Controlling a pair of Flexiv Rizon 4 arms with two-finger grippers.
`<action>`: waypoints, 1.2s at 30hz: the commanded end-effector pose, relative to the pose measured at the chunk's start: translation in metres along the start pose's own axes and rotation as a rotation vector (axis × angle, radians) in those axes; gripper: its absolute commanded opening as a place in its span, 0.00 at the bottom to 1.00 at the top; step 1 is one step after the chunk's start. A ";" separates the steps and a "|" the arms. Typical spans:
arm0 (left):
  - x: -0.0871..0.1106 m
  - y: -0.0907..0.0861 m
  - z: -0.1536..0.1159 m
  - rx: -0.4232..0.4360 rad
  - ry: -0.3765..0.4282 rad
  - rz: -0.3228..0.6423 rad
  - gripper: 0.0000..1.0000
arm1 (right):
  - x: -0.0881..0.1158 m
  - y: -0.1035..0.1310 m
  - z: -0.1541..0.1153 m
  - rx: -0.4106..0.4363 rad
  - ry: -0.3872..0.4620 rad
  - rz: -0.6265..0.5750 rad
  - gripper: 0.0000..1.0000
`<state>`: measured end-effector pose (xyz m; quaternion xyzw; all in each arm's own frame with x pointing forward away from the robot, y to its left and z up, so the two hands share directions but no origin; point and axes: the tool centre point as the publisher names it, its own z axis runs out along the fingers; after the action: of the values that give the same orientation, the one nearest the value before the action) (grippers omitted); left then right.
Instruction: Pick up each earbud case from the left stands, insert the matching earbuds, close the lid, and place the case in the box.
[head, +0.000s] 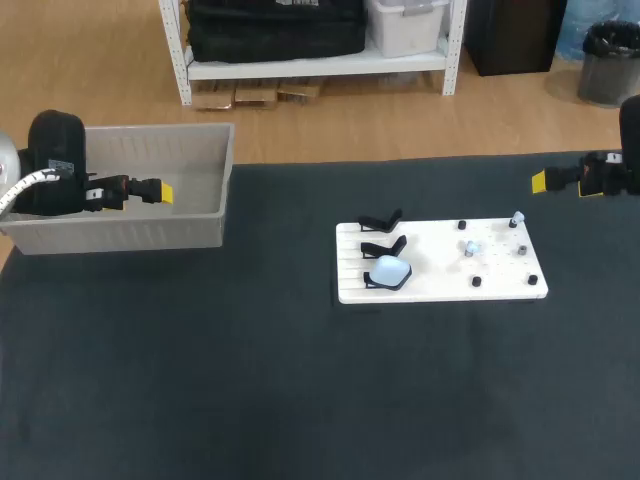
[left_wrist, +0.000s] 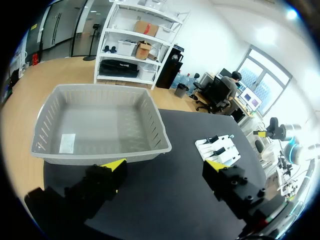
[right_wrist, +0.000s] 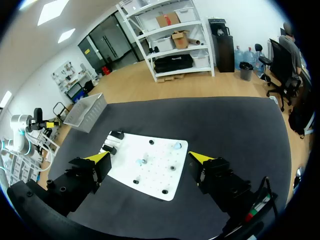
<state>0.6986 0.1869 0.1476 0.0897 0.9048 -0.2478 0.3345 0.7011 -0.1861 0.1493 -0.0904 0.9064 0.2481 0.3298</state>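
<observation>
1. Box (head: 215, 170): grey, at left of table (head: 250, 380). Left gripper (left_wrist: 164, 165) parked above it, fingers wide apart, nothing held.
2. Board (head: 440, 262): white, mid-table. Right gripper (right_wrist: 149, 158) well off to its right, equally spread, empty.
3. Case (head: 388, 270): pale blue, seated on nearest of three stands (head: 380, 221). Advise descending from above, pinching across sides, lifting straight off.
4. Earbuds (head: 472, 247): specks on pegs (head: 477, 282); cannot tell count, pairing, nor lid state of case.
</observation>
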 end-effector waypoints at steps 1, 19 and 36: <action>-0.002 -0.002 0.000 -0.009 0.008 -0.002 1.00 | 0.000 0.000 0.000 0.000 0.001 0.000 1.00; -0.002 -0.002 0.000 -0.009 0.008 -0.002 1.00 | 0.000 0.000 0.000 0.000 0.001 0.000 1.00; -0.014 -0.047 0.013 0.191 0.032 0.249 1.00 | 0.000 0.000 0.000 0.000 0.001 0.000 1.00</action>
<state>0.6960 0.1428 0.1680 0.2133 0.8794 -0.2584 0.3383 0.7012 -0.1861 0.1493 -0.0904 0.9064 0.2482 0.3298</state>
